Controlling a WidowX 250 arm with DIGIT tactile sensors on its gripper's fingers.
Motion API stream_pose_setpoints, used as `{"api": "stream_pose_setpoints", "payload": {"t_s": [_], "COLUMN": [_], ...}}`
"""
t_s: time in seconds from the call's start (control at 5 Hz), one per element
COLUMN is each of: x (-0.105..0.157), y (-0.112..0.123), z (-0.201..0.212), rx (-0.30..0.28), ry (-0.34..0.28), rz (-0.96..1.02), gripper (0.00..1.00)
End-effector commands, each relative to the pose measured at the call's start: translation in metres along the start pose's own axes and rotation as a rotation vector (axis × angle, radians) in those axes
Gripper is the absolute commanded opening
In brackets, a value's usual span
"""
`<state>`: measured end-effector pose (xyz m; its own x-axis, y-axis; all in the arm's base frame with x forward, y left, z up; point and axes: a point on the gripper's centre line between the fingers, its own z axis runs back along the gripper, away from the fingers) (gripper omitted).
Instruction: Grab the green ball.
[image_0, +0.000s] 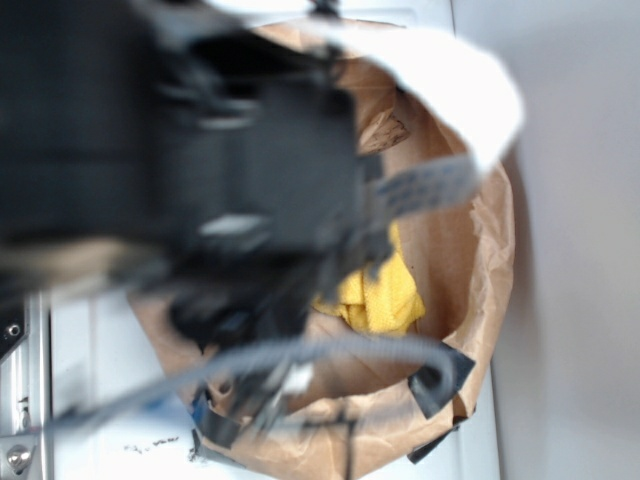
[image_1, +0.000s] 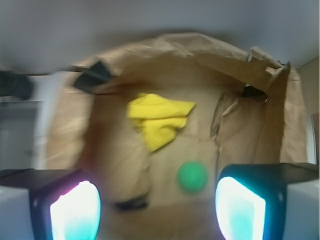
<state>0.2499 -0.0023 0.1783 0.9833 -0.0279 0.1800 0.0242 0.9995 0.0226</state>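
Note:
In the wrist view the green ball (image_1: 192, 176) lies on the brown paper floor of a paper-lined bin (image_1: 260, 125), a little right of centre. My gripper (image_1: 157, 210) hangs above it, open, with nothing between its glowing pads (image_1: 75, 212). The ball sits ahead of the gap, closer to the right pad. The view is blurred. In the exterior view the dark arm fills the left and centre, and the ball is hidden behind it.
A crumpled yellow cloth (image_1: 159, 119) (image_0: 380, 295) lies beyond the ball on the paper. Crinkled brown paper walls (image_0: 490, 250) ring the bin, held by black tape (image_0: 440, 380). A grey wall stands to the right in the exterior view.

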Motion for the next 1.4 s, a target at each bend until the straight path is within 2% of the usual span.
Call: {"api": "stream_pose_setpoints", "payload": {"t_s": [0.0,0.2,0.8,1.0,1.2], "x": [-0.013,-0.025,-0.025,-0.025,-0.033], "y": [0.018,0.015,0.015,0.015,0.014], "z": [-0.055,-0.067,-0.067,-0.092,-0.109], "rx": [-0.009,0.018,0.018,0.058,0.048], "ry": [-0.094,-0.02,-0.02,0.006,0.048], "rz": [-0.093,-0.124,-0.124,-0.134,-0.149], "gripper": [1.0,1.0,1.0,1.0,1.0]}}
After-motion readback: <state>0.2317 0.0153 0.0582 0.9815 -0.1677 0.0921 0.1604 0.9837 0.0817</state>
